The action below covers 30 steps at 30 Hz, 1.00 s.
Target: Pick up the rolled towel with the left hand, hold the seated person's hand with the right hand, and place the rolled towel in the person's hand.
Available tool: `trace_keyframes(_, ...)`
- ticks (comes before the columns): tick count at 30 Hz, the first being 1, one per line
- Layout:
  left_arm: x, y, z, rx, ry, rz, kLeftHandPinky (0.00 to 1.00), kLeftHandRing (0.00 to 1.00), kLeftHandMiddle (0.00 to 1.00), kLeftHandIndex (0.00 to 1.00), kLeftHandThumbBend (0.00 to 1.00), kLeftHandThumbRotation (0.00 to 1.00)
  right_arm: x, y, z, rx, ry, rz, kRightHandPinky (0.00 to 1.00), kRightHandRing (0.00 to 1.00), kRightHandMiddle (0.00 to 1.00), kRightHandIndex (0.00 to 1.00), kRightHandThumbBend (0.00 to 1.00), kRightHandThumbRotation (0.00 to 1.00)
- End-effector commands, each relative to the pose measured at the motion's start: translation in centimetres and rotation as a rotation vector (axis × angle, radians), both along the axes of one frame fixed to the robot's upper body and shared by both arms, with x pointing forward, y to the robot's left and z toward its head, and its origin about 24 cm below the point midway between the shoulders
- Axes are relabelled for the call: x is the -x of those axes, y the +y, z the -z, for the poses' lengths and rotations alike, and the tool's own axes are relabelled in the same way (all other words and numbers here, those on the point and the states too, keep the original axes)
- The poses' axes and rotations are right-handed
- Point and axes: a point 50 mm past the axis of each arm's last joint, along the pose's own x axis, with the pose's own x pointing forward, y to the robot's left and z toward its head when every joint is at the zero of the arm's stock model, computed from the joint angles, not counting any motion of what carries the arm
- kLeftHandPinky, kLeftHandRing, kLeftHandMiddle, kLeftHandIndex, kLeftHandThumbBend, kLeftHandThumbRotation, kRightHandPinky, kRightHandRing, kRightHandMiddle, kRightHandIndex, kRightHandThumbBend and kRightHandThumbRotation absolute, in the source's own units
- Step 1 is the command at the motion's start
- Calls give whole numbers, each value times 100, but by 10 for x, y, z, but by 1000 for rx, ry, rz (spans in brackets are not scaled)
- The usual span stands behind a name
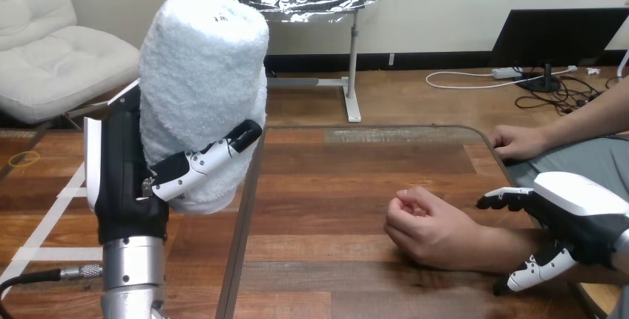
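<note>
My left hand (122,178) is raised at the view's left and is shut on the rolled towel (200,74), a thick white roll held upright, with the fingers (204,162) curled across its lower front. The person's hand (426,226) rests on the wooden table (326,185) at the lower right as a loose fist, with the forearm running off to the right. My right hand (582,215) sits over that forearm just behind the wrist. Its fingers (506,199) reach past the far side and its thumb (538,271) lies on the near side. They stand apart from the arm, not closed on it.
The person's other hand (519,141) rests at the table's far right edge. The table's left edge (248,208) runs just right of my left arm, with another wooden tabletop beyond it. Bare tabletop lies between the towel and the person's fist.
</note>
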Motion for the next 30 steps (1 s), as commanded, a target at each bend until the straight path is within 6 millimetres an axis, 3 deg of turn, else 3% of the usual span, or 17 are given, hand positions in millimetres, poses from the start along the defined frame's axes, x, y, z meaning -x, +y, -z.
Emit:
trace_keyframes(1,-7,-1,-25,-6,-132,11,21,26,32,37,53,0,-17,0,-8,17,-44,23,74,83,84,84,94,32)
trace_keyframes(7,-8,-1,-25,-10,-138,9,21,26,32,37,53,0,-22,0,-4,51,-6,43,74,84,84,84,93,34)
trace_keyframes(16,-8,-1,-25,-17,-144,3,21,26,32,37,54,0,-27,3,0,95,30,47,67,83,84,83,91,37)
trace_keyframes(30,-8,0,-26,1,-150,3,20,26,31,37,54,0,-33,4,10,115,71,46,58,75,78,79,89,32)
